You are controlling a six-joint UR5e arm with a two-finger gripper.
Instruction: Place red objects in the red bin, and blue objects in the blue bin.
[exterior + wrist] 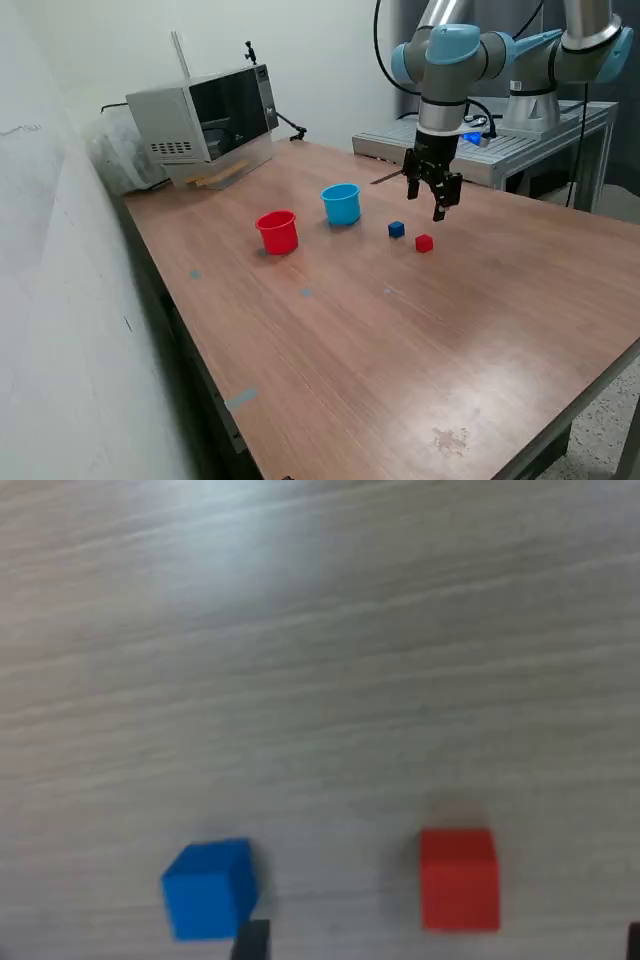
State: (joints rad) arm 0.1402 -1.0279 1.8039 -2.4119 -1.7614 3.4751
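Observation:
One small red cube (424,243) and one small dark blue cube (397,229) lie close together on the wooden table, to the exterior view's right of the cups. The light blue cup (341,204) and the red cup (278,232) stand upright side by side. My gripper (427,200) hangs open above the table, just behind and over the two cubes, holding nothing. The wrist view looks straight down on the blue cube (208,888) and the red cube (459,878), with one dark fingertip (252,942) showing beside the blue cube.
A microwave (205,122) sits at the table's far corner on the exterior view's left, by a white wall. A metal stand (520,135) carrying the arm's base lies behind the table. The table's front edge (540,440) is near the exterior view's bottom right.

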